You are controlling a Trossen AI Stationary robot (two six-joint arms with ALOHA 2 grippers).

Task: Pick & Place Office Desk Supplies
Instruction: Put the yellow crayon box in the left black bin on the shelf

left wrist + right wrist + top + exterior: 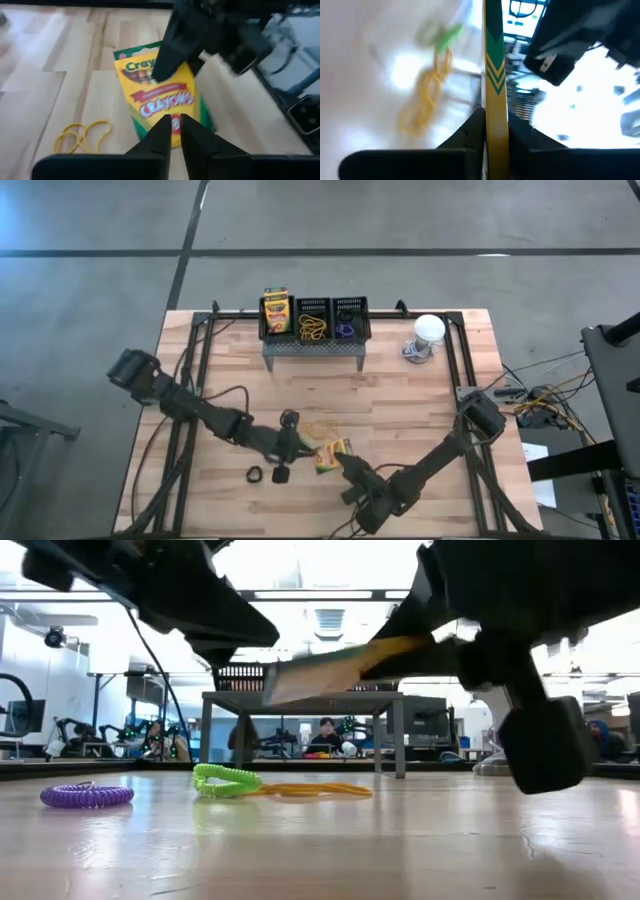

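At six o'clock on the table point(420, 395), the right gripper point(495, 127) clenches the crayon box point(332, 453) by its edges, lifted. The left gripper point(172, 131), nearly closed and empty, sits just beside it. Next, seemingly: carry it toward the mesh bins point(313, 308) at twelve o'clock.

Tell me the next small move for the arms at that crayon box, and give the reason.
Probably the left gripper should open and move in to take the box. The yellow-and-green cardboard crayon box sits edge-on, clamped between the right gripper's fingers, while the left's narrow fingers are still empty beside it.
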